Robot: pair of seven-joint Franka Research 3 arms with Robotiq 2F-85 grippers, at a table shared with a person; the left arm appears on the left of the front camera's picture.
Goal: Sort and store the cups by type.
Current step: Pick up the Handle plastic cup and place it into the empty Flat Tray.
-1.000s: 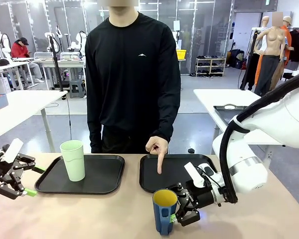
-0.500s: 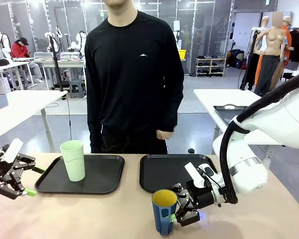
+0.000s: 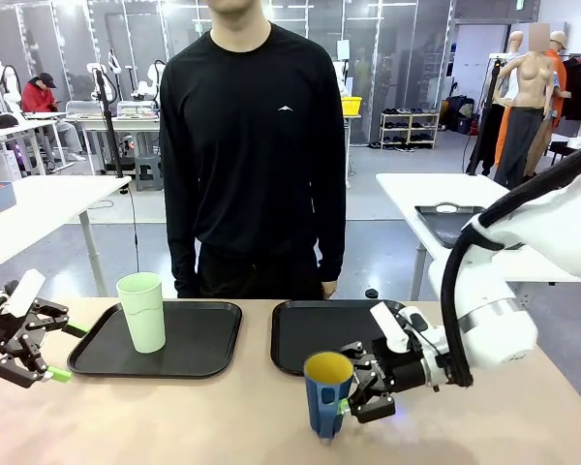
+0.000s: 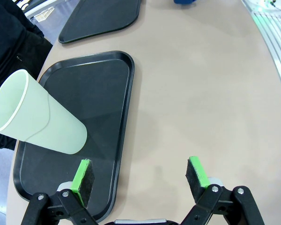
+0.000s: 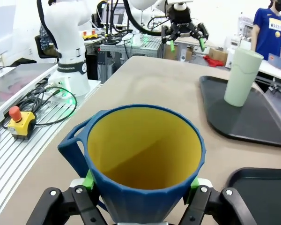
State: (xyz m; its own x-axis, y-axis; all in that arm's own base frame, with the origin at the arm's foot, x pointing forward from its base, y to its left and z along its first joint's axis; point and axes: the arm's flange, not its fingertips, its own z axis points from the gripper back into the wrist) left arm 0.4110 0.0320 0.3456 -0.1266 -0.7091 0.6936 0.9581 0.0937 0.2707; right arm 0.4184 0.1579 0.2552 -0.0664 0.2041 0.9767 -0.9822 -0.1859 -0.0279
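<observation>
The dark blue mug (image 3: 326, 397) with its yellow inside is held upright just off the table near the front edge. My right gripper (image 3: 345, 405) is shut on its lower body. In the right wrist view the mug (image 5: 145, 154) sits between the green pads (image 5: 88, 180), with its handle to the picture's left. The pale mint-green tumbler (image 3: 141, 312) stands upright on the left black tray (image 3: 208, 339). My left gripper (image 3: 66, 352) hovers open at the table's left end, just short of that tray. In the left wrist view the tumbler (image 4: 37, 124) lies beyond the open fingers (image 4: 82, 180).
A second black tray (image 3: 310, 334) lies bare just behind the mug. A person in black stands at the far side, arms down by their sides. Bare tabletop (image 3: 174, 417) stretches between the two grippers.
The person's hand, which pointed into the right tray, has drawn back to their side. My right gripper has carried the mug slightly right and up. The left arm is still.
</observation>
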